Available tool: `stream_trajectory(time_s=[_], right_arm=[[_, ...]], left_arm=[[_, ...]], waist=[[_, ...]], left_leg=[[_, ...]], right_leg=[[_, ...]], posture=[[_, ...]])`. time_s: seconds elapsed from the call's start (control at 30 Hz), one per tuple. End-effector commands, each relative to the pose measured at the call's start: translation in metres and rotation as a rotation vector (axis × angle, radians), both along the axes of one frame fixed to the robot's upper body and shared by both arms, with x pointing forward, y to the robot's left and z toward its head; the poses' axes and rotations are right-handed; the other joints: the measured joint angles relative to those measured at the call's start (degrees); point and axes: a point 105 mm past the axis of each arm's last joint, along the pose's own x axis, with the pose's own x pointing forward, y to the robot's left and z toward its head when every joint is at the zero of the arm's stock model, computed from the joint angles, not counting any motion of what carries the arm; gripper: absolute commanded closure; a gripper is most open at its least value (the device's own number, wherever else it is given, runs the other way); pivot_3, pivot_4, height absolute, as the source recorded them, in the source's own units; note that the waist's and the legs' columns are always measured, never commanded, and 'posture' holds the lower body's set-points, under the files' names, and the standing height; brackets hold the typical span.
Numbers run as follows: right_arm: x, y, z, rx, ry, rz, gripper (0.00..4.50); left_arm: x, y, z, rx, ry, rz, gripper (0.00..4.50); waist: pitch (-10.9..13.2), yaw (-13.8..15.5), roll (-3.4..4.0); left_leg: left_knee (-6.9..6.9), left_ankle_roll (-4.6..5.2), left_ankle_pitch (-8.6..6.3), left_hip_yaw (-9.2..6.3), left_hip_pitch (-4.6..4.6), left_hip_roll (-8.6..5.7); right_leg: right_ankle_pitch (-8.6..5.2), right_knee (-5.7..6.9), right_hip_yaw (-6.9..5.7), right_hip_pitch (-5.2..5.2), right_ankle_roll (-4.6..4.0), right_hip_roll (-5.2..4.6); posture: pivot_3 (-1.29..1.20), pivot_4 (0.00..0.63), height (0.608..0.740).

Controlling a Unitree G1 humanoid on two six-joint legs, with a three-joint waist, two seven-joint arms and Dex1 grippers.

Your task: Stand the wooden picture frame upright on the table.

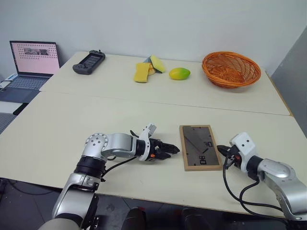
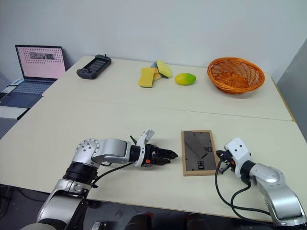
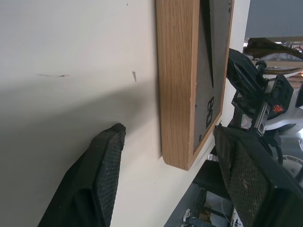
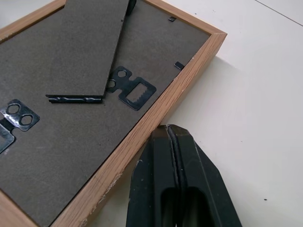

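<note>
A laptop (image 1: 33,64) sits at the upper left edge of the head view, with a black handheld controller (image 1: 89,62) on the far table just right of it. Lower left of centre, the left gripper (image 1: 169,150) points toward the frame (image 1: 200,147), its fingers (image 3: 97,184) partly open and holding nothing, just short of the frame's left edge. The frame lies flat, back side up, at lower centre-right on the near table (image 1: 72,129), its easel stand folded against the dark backing. At its right edge the right gripper (image 1: 222,151) rests with jaws pressed together, empty, tips beside the wood rim. Along the top sit yellow sponges (image 1: 142,72), a mango (image 1: 179,74) and an orange basket (image 1: 231,69).
</note>
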Motion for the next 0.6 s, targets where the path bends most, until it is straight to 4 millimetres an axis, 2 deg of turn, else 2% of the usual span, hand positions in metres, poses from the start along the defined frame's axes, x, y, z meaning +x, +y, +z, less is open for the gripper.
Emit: stream_trajectory(time_s=[0.03, 0.6], right_arm=[[-0.005, 0.014, 0.011, 0.039, -0.03, 0.021, 4.5], [-0.001, 0.051, 0.021, 0.196, -0.024, 0.008, 4.5]], left_arm=[[-0.001, -0.006, -0.005, 0.013, 0.019, 0.0, 1.33], [0.001, -0.005, -0.004, 0.001, 0.015, 0.019, 1.33]], waist=[[0.0, 0.0, 0.02], [0.0, 0.0, 0.03]], left_leg=[[0.0, 0.0, 0.0, 0.0, 0.0, 0.0], [-0.04, 0.03, -0.02, 0.0, 0.0, 0.0]], right_leg=[[0.0, 0.0, 0.0, 0.0, 0.0, 0.0], [0.0, -0.02, 0.0, -0.04, 0.0, 0.01]], posture=[[0.0, 0.15, 0.74], [0.0, 0.15, 0.74]])
